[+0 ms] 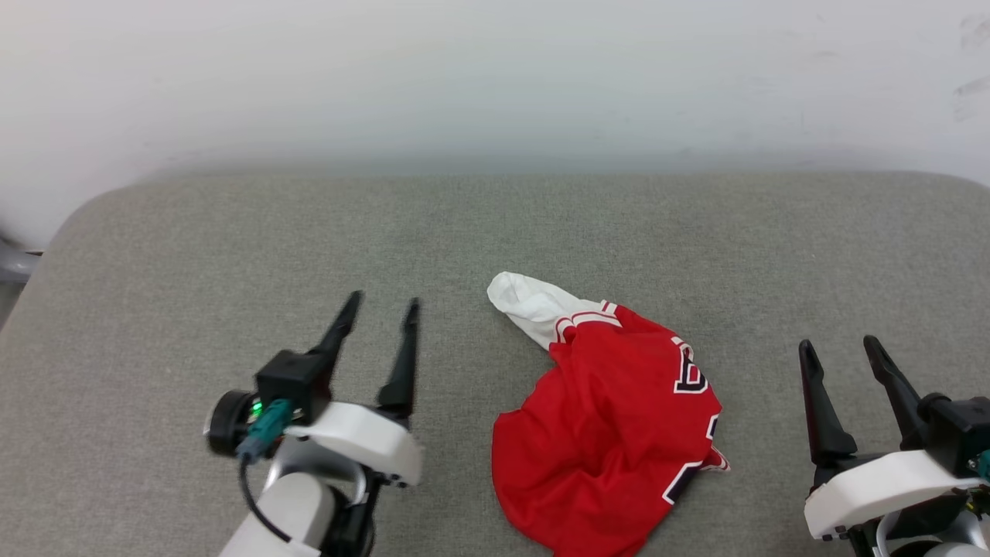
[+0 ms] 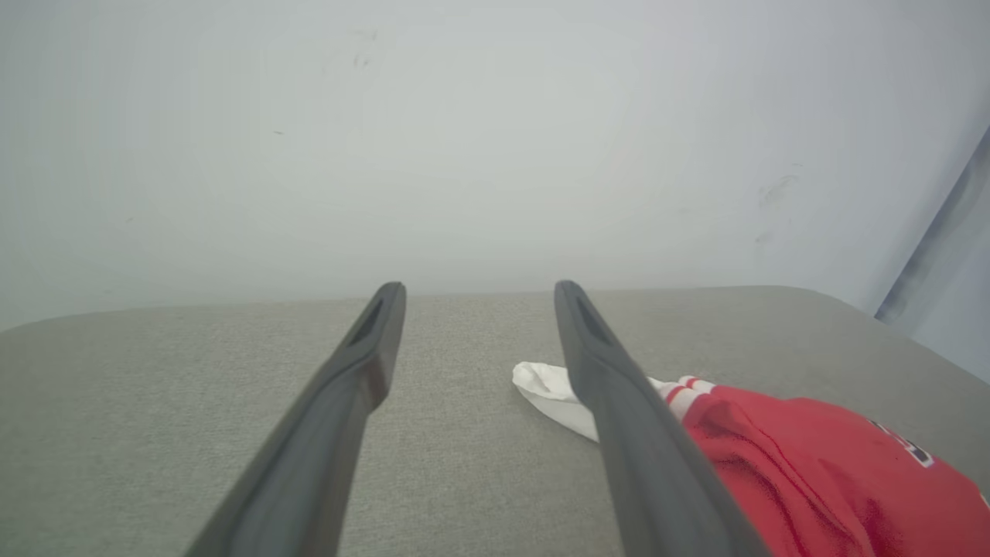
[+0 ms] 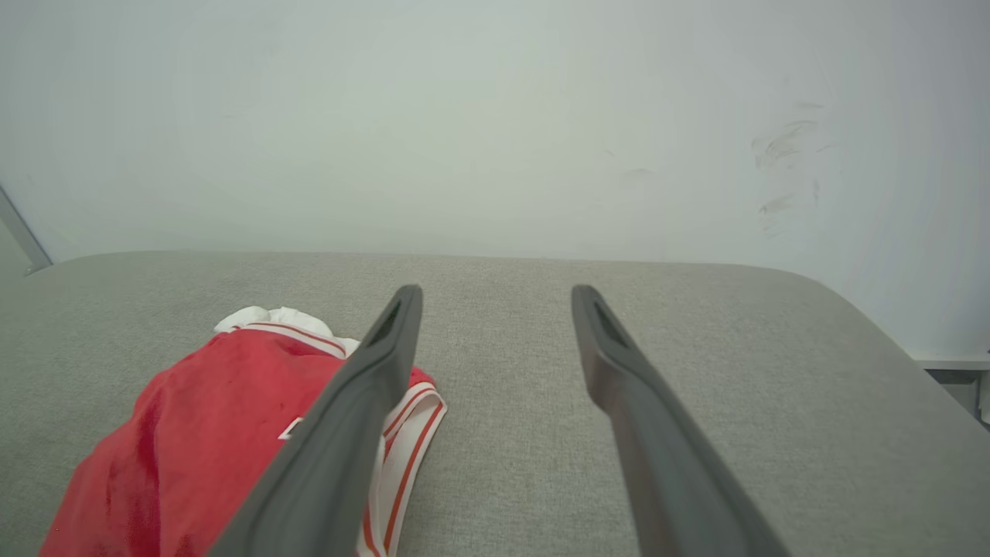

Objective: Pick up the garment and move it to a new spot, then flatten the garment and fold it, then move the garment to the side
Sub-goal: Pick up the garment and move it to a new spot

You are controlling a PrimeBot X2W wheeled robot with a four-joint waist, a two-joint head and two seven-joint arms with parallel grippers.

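The garment lies crumpled in a heap on the grey cushioned surface, red with a white sleeve sticking out toward the far left and bits of black lettering on its right side. My left gripper stands open to the left of it, nothing between its fingers. My right gripper is open to the right of the heap, also holding nothing. In the left wrist view the garment sits right of my open left gripper. In the right wrist view the garment lies left of my open right gripper.
A pale wall rises right behind the surface's far edge. The surface's rounded corners fall away at the far left and far right. Bare grey fabric stretches behind the garment and on both sides.
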